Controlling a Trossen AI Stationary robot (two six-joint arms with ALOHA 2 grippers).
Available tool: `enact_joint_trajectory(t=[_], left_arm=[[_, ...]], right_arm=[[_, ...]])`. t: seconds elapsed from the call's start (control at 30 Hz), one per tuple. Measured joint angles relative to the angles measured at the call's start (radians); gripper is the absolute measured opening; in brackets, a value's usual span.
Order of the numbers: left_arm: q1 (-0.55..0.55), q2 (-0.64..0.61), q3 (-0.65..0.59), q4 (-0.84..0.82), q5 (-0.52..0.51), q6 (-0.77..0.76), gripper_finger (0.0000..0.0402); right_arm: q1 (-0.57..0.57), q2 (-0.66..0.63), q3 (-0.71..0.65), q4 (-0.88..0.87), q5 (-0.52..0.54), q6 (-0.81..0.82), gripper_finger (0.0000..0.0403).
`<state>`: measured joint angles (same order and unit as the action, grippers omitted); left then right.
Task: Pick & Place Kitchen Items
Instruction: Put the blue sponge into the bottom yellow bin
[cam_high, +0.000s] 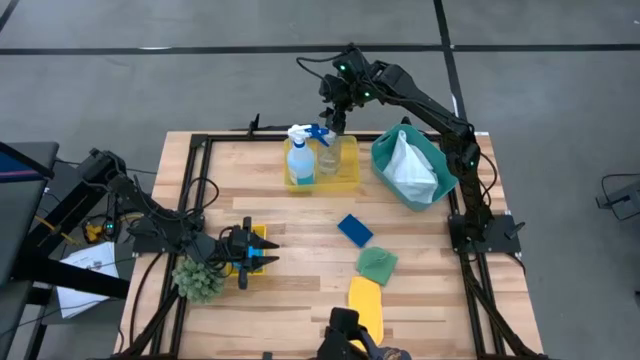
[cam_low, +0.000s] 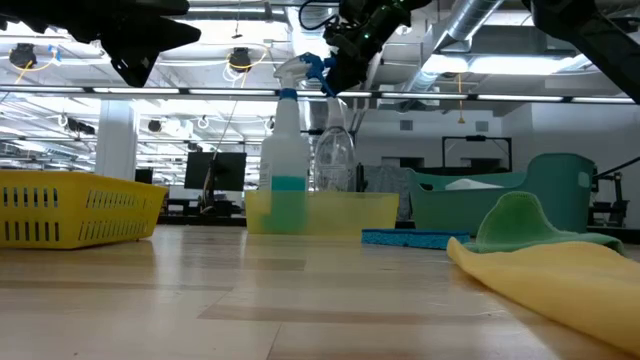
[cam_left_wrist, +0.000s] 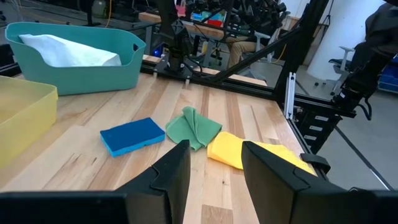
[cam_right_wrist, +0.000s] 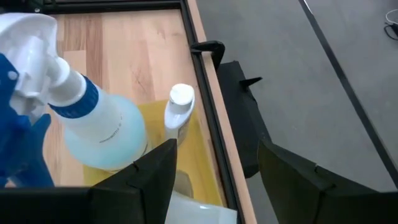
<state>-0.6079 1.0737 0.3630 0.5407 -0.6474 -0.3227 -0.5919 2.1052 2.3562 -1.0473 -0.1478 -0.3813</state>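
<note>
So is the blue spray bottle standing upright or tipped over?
Upright. The spray bottle stands in the yellow tray, nozzle on top, beside the clear bottle.

The right gripper (cam_right_wrist: 214, 171) hung with fingers apart above a yellow tray (cam_right_wrist: 205, 155) holding a blue-liquid spray bottle (cam_right_wrist: 93, 127) and a white-capped bottle (cam_right_wrist: 179, 112), near the wooden table's edge (cam_right_wrist: 214, 99).

My right hand (cam_high: 333, 128) is black, and so is my left hand (cam_high: 262, 251). Pale blue liquid fills the spray bottle (cam_high: 299, 160), which has a white head and a blue trigger. It stands in a translucent yellow tray (cam_high: 345, 175). On the light, striped wood table (cam_high: 290, 215) lie a blue sponge (cam_high: 354, 230), a green cloth (cam_high: 377, 264) and a yellow cloth (cam_high: 366, 303). The bin (cam_high: 385, 160) is teal, with a white cloth (cam_high: 412, 168) inside.
</note>
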Motion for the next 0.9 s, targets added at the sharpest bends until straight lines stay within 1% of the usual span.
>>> enact_joint_trajectory(t=[0.2, 0.23, 0.3, 0.43, 0.6, 0.73, 0.9], left_arm=[[0.000, 0.000, 0.000, -0.001, 0.000, 0.000, 0.0140], [0.000, 0.000, 0.000, -0.001, 0.000, 0.000, 0.0140], [0.000, 0.000, 0.000, -0.001, 0.000, 0.000, 0.0140], [0.000, 0.000, 0.000, -0.001, 0.000, 0.000, 0.0140], [0.000, 0.000, 0.000, -0.002, 0.000, -0.003, 0.0140], [0.000, 0.000, 0.000, -0.002, -0.001, -0.003, 0.0140], [0.000, 0.000, 0.000, 0.000, -0.001, -0.001, 0.0140]], right_arm=[[0.000, 0.000, 0.000, 0.016, 0.002, 0.014, 0.0214], [0.001, 0.000, 0.000, 0.018, 0.015, 0.018, 0.0214], [0.001, 0.000, 0.000, 0.018, 0.058, 0.031, 0.0214], [-0.007, -0.015, -0.001, 0.000, 0.178, 0.068, 0.0214], [-0.036, -0.073, -0.001, -0.044, 0.273, 0.154, 0.0214], [-0.070, -0.135, -0.001, -0.138, 0.277, 0.232, 0.0214], [-0.090, -0.195, -0.004, -0.298, 0.278, 0.308, 0.0214]])
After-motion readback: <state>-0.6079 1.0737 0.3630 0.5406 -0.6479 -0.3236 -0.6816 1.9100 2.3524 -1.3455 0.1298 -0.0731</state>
